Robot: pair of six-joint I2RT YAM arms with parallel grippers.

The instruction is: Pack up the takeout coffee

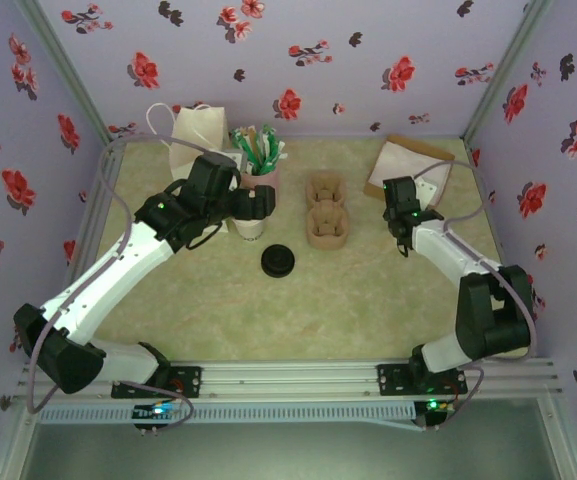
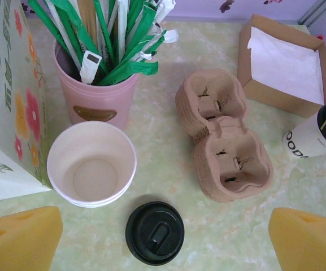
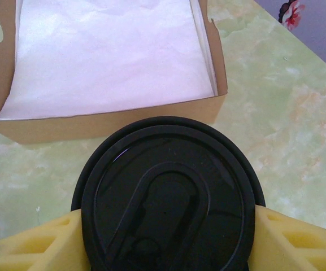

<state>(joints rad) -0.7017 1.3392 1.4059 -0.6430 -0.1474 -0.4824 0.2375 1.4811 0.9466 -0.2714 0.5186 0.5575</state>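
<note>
**A:** Green marbled desk (image 1: 298, 300) first, then what it carries. A flat brown cardboard box lined with white paper (image 1: 413, 165) lies to the right of the brown moulded-pulp two-pocket carrier (image 1: 326, 210) and beyond it. Where is the coffee?

**B:** Right of the carrier, in front of the box. The takeout coffee (image 2: 312, 135) is a cream-white paper cup with a black plastic lid. The right end effector (image 3: 168, 240) is clamped on it, with yellow fingers (image 3: 33, 243) against either side.

**A:** So which step is this?

**B:** The carry, I'd judge: the cup is gripped and both pockets are empty. The next move calls for bringing it left over a pocket, upright, then lowering it straight so the base seats.

**A:** And the left end effector (image 2: 163, 248)?

**B:** Its fingers are wide apart with nothing between them. It hovers left of the carrier, above an open, empty white paper cup (image 2: 92, 164) and a loose round black lid (image 2: 154, 232).

**A:** What do the views add to each other?

**B:** The left wrist view gives the coffee's printed side wall and the bare pockets. The right wrist view gives the lid's top and the finger contact. I cannot tell whether the base is off the desk.
</note>
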